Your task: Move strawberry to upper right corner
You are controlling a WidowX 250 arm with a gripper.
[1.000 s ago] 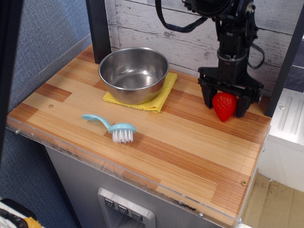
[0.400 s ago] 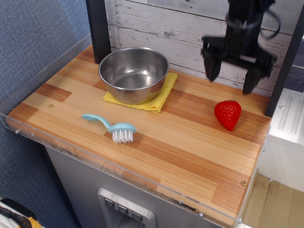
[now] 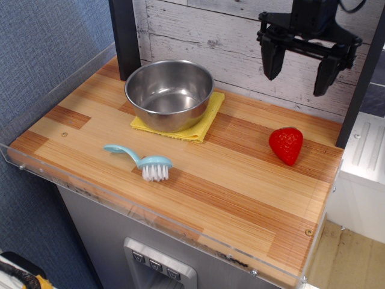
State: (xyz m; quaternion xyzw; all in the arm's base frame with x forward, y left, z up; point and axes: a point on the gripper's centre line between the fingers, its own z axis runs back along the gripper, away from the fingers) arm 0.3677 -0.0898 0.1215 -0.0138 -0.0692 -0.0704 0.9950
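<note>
Hanging above the strawberry (image 3: 286, 144), the end effector (image 3: 298, 73) is gaping wide and gripping nothing. Strawberry is lying on the counter (image 3: 240, 192), right of the steel bowl (image 3: 169, 93), near the upper right corner (image 3: 328, 123).

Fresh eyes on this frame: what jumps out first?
The red strawberry lying alone on the wood tabletop near the far right corner, with the black gripper hanging open above it, fingers spread and touching nothing. Next, the shiny steel bowl on a yellow cloth at the back left. A pale blue brush lies in front of the bowl.
</note>
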